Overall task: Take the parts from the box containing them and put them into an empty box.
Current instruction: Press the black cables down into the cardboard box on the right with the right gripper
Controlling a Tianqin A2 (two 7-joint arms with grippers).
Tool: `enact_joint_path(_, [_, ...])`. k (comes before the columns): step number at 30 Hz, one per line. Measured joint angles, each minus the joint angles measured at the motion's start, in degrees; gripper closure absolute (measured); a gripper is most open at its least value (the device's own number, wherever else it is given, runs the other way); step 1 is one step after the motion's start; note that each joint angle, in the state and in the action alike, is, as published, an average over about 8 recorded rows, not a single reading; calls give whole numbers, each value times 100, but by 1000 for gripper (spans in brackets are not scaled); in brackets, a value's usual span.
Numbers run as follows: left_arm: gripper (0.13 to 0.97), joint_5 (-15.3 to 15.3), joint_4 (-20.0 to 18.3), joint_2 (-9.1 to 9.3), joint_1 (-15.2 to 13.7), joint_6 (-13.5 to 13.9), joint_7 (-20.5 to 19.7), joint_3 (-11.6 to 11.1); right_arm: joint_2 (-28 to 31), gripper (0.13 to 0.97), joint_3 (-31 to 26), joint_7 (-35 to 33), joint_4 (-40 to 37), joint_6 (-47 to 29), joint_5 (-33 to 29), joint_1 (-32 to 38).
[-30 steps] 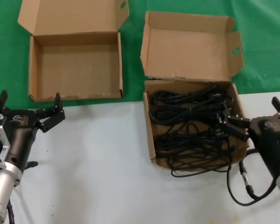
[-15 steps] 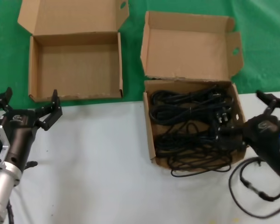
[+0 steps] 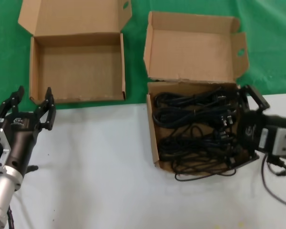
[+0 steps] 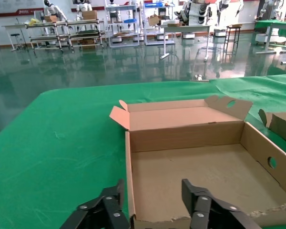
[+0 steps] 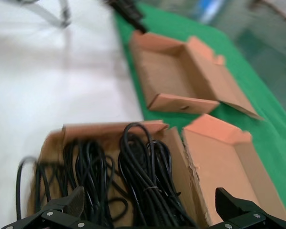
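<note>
empty box (image 3: 76, 67): matt brown corrugated cardboard | parts (image 3: 195, 126): black rubbery cable, faint sheen | table (image 3: 95, 167): smooth white | cloth (image 3: 271, 38): green fabric

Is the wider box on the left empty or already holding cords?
Empty: the wider box shows only bare cardboard floor; all cords lie in the other box.

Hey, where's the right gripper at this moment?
In the head view the right gripper is on the right, open over the right edge of the box of cords, just above the black power cords.
</note>
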Motion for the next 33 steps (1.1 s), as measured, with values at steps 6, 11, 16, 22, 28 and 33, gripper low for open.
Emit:
enact_joint_path(6, [652, 0, 0, 0, 0, 0, 0, 0, -181, 129, -504, -392, -355, -1062, -626, 1182])
enact_joint_path(11, [759, 0, 0, 0, 0, 0, 0, 0, -403, 129, -826, -435, -582, -1785, -1061, 1901])
enact_joint_path(16, [829, 0, 0, 0, 0, 0, 0, 0, -594, 147, -1032, -383, -746, -2267, -1408, 2325])
enact_joint_path(22, [910, 1, 0, 0, 0, 0, 0, 0, -843, 182, -1152, -369, -988, -2489, -1696, 2610])
enact_joint_path(28, [936, 1, 0, 0, 0, 0, 0, 0, -1024, 253, -1216, -462, -1231, -2548, -1831, 2716])
enact_joint_path(33, [951, 1, 0, 0, 0, 0, 0, 0, -1149, 333, -1252, -567, -1430, -2548, -1898, 2774])
